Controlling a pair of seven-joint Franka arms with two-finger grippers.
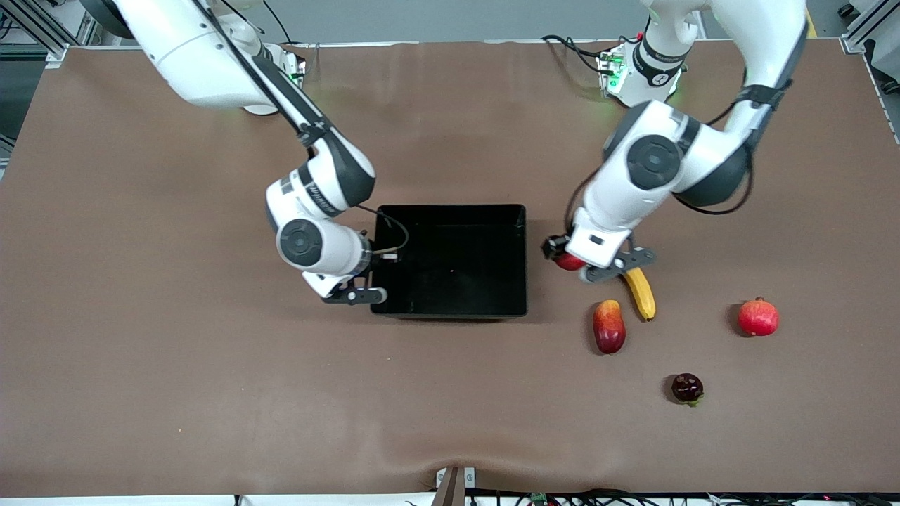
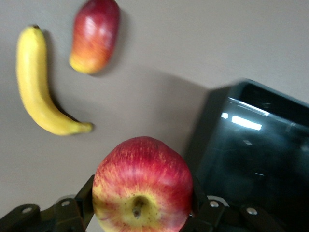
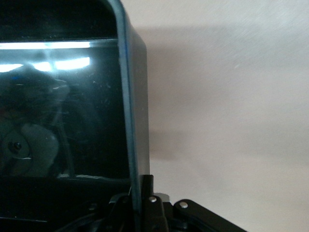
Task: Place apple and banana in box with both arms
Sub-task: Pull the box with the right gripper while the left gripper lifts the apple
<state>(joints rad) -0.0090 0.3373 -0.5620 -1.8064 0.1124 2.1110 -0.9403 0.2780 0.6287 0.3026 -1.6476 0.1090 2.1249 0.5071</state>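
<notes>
My left gripper (image 1: 571,263) is shut on the red-and-yellow apple (image 1: 568,262), between the box and the banana. The apple is clear of the table. In the left wrist view the apple (image 2: 142,183) sits between the fingers (image 2: 83,198), stem dimple showing. The yellow banana (image 1: 641,293) lies on the table beside the gripper and also shows in the left wrist view (image 2: 36,87). The black box (image 1: 453,208) stands mid-table. My right gripper (image 1: 373,284) is shut on the box wall (image 3: 133,96) at the right arm's end, near the middle of that wall.
A red-and-yellow mango-like fruit (image 1: 609,326) lies beside the banana, nearer the front camera, and shows in the left wrist view (image 2: 95,36). A pinkish-red crowned fruit (image 1: 758,317) lies toward the left arm's end. A dark purple fruit (image 1: 687,388) lies nearest the front camera.
</notes>
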